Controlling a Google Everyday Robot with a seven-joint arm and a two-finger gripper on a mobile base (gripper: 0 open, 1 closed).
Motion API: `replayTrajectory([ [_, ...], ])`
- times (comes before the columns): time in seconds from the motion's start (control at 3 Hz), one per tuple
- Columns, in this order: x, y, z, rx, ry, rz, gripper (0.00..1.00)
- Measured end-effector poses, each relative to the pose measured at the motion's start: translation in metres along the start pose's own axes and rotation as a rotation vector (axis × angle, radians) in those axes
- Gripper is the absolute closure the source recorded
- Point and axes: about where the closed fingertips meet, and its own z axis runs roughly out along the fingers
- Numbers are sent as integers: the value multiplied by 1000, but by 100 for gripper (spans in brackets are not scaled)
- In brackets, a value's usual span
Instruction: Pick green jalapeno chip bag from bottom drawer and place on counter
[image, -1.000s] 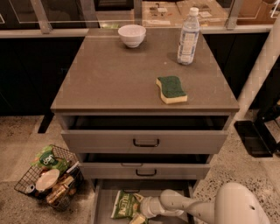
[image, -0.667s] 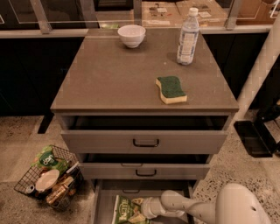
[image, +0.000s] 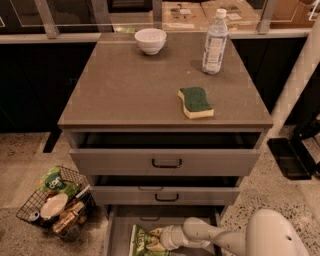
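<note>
Clutter fills the wire basket (image: 30, 212) on the floor left of the cabinet, with a green packet (image: 52, 181) bearing a round white logo on top. Next you meet the bottom drawer (image: 117, 235), pulled out, its bare grey floor showing at its left side. The green jalapeno chip bag (image: 141, 242) lies on that floor, left of middle, cut off by the lower edge of the view. The gripper (image: 160, 239) is inside the drawer, right at the bag's right edge; you cannot tell whether it has hold of the bag or only touches it. Above, the middle drawer (image: 200, 196) and the top drawer (image: 115, 162) are each ajar. On the counter (image: 125, 95), a white bowl (image: 150, 40) sits near the back edge, left of centre; a green-topped yellow sponge (image: 195, 102) lies toward the front right corner; a water bottle (image: 215, 35) stands upright near the back right corner. The arm (image: 210, 235) runs from the gripper off to the lower right, ending in a pale rounded housing (image: 275, 237).
</note>
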Motion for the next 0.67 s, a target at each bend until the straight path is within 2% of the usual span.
replayTrajectory([
  [0.33, -3, 1, -1, -2, -1, 0, 100],
  [0.67, -3, 1, -1, -2, -1, 0, 100],
])
